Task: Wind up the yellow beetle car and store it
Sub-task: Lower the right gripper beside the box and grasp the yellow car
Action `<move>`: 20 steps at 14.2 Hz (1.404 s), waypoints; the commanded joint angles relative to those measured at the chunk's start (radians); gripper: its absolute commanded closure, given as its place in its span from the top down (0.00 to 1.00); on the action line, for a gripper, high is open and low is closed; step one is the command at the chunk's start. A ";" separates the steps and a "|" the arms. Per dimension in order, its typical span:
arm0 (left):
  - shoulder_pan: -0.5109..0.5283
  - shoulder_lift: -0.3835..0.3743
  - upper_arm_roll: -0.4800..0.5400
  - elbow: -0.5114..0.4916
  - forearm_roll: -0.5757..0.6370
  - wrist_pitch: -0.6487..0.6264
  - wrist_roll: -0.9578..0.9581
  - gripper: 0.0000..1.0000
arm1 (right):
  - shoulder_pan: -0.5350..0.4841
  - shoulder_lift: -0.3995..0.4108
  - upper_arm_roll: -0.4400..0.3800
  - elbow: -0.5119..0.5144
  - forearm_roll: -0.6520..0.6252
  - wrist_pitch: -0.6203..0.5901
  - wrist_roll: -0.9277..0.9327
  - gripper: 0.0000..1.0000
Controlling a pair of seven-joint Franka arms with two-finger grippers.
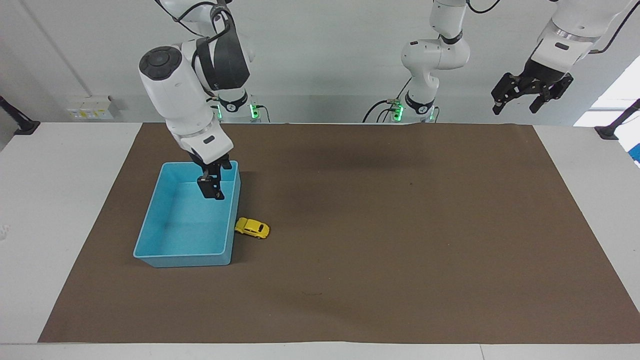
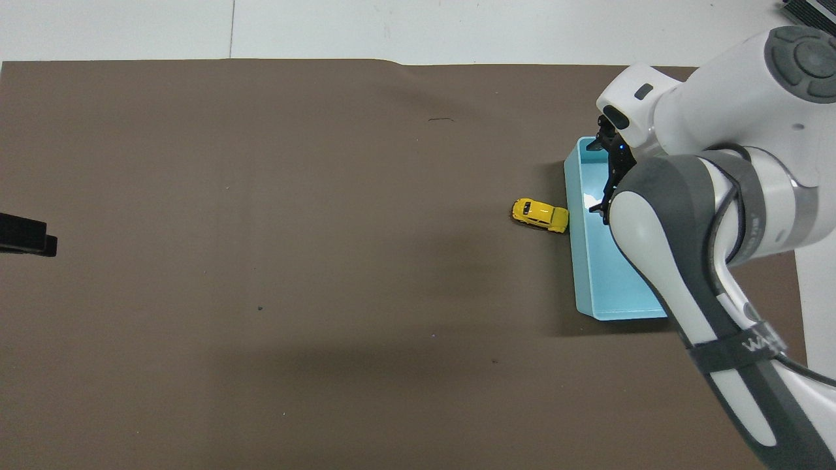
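Observation:
The yellow beetle car (image 1: 252,228) (image 2: 539,215) stands on the brown mat, its tail against the outer wall of the light blue bin (image 1: 182,261) (image 2: 575,261), on the bin's side toward the left arm. My right gripper (image 1: 210,190) (image 2: 594,178) hangs open over the inside of the bin, close to the wall by the car, with nothing in it. At the left arm's end, my left gripper (image 1: 514,106) waits raised and open, also holding nothing. Only its dark tip (image 2: 26,235) shows in the overhead view.
A brown mat (image 1: 400,225) covers most of the white table. The bin holds nothing. My right arm's white and grey links (image 2: 705,228) hide much of the bin from above.

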 commanded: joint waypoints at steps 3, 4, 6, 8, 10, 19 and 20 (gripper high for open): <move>0.003 -0.006 -0.006 0.004 -0.011 -0.012 0.016 1.00 | 0.010 0.045 0.007 -0.057 0.003 0.112 -0.053 1.00; 0.005 -0.006 -0.006 0.004 -0.011 -0.012 0.016 1.00 | 0.009 0.046 0.007 -0.076 -0.005 0.132 -0.053 1.00; 0.011 -0.009 -0.005 0.001 -0.011 -0.015 0.014 1.00 | 0.009 0.058 0.007 -0.091 -0.016 0.138 -0.056 1.00; 0.011 -0.010 -0.002 0.003 -0.012 -0.018 0.007 1.00 | 0.009 0.071 0.007 -0.118 -0.017 0.178 -0.073 1.00; 0.012 -0.010 -0.002 0.003 -0.012 -0.018 0.007 1.00 | 0.009 0.074 0.007 -0.165 -0.017 0.230 -0.071 1.00; 0.012 -0.010 0.001 0.003 -0.011 -0.020 0.007 1.00 | 0.020 0.137 0.007 -0.246 -0.016 0.363 -0.055 1.00; 0.012 -0.010 0.001 0.003 -0.011 -0.020 0.007 1.00 | 0.019 0.146 0.007 -0.255 -0.016 0.383 -0.050 1.00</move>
